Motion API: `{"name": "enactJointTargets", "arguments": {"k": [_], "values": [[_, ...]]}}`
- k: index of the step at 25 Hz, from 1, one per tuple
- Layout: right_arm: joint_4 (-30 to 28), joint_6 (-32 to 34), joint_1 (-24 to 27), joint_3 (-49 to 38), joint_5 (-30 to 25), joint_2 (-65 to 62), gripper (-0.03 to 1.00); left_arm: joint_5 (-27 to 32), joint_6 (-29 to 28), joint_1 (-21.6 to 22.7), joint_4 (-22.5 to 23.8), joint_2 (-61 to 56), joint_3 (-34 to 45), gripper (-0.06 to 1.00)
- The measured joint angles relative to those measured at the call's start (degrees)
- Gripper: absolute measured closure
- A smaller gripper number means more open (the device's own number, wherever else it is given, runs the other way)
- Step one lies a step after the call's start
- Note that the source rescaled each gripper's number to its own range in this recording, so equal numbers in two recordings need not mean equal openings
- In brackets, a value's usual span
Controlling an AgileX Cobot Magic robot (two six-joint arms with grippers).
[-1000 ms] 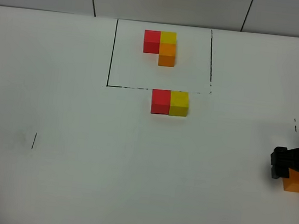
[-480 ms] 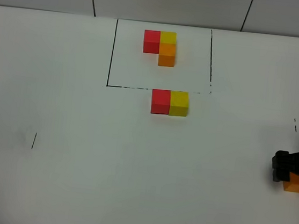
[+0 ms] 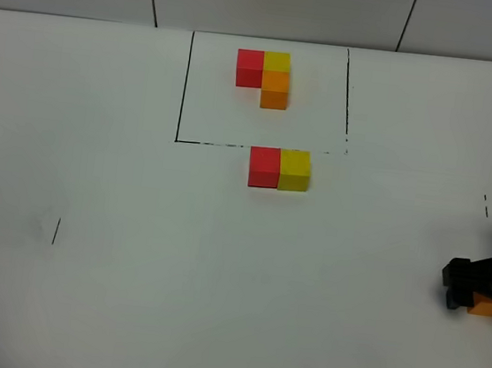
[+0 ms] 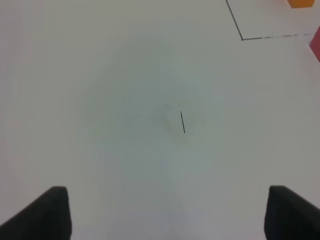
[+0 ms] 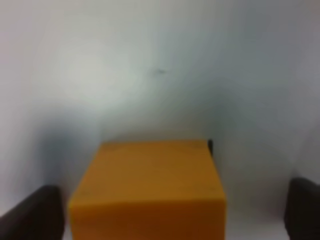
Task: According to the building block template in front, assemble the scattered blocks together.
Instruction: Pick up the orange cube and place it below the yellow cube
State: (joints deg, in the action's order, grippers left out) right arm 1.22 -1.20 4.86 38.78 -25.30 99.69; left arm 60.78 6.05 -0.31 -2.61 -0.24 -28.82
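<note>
The orange cube [image 3: 490, 309] is sitting on the white table [image 3: 130, 268], well apart from the building block template [image 3: 267, 75], far to its right and nearer the camera. The right arm is reaching down over the cube. The right gripper [image 5: 167, 215] is straddling it, jaws apart, with a gap showing on each side. Compared with a second ago, the gripper is sitting lower and hiding more of the cube. The red cube [image 3: 264, 166] and yellow cube [image 3: 295, 170] are lying side by side, touching, just in front of the template, unmoved. The left gripper [image 4: 167, 215] is hovering over bare table left of the template, jaws wide and empty.
</note>
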Motion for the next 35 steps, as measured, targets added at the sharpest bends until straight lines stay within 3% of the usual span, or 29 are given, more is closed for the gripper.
{"name": "enactJointTargets", "arguments": {"k": [5,8,9,10,16,20,23,29,35], "values": [[0.0,0.0,0.0,0.0,0.02,0.0,0.4,0.0,0.0,0.0,0.0,0.0,0.0,0.2],[0.0,0.0,0.0,0.0,0.07,0.0,0.72,0.0,0.0,0.0,0.0,0.0,0.0,0.2],[0.14,0.0,0.0,0.0,0.0,0.0,0.91,0.0,0.06,0.0,0.0,0.0,0.0,0.2],[0.31,0.0,0.0,0.05,-0.07,0.0,0.96,0.0,0.19,0.0,0.0,0.0,0.0,0.2],[0.63,4.14,-2.82,-0.06,-0.56,-4.64,0.96,0.0,0.16,0.0,0.0,0.0,0.0,0.2],[-0.77,15.68,-9.61,0.06,-2.35,-9.71,0.96,0.0,0.16,0.0,0.0,0.0,0.0,0.2],[-3.37,25.79,-16.47,2.08,-7.01,-10.16,0.96,0.0,0.16,0.0,0.0,0.0,0.0,0.2],[-11.72,40.72,-29.66,14.86,-18.21,-4.21,0.96,0.0,0.16,0.0,0.0,0.0,0.0,0.2],[-11.91,43.16,-35.59,30.57,-24.34,8.79,0.96,0.0,0.16,0.0,0.0,0.0,0.0,0.2]]}}
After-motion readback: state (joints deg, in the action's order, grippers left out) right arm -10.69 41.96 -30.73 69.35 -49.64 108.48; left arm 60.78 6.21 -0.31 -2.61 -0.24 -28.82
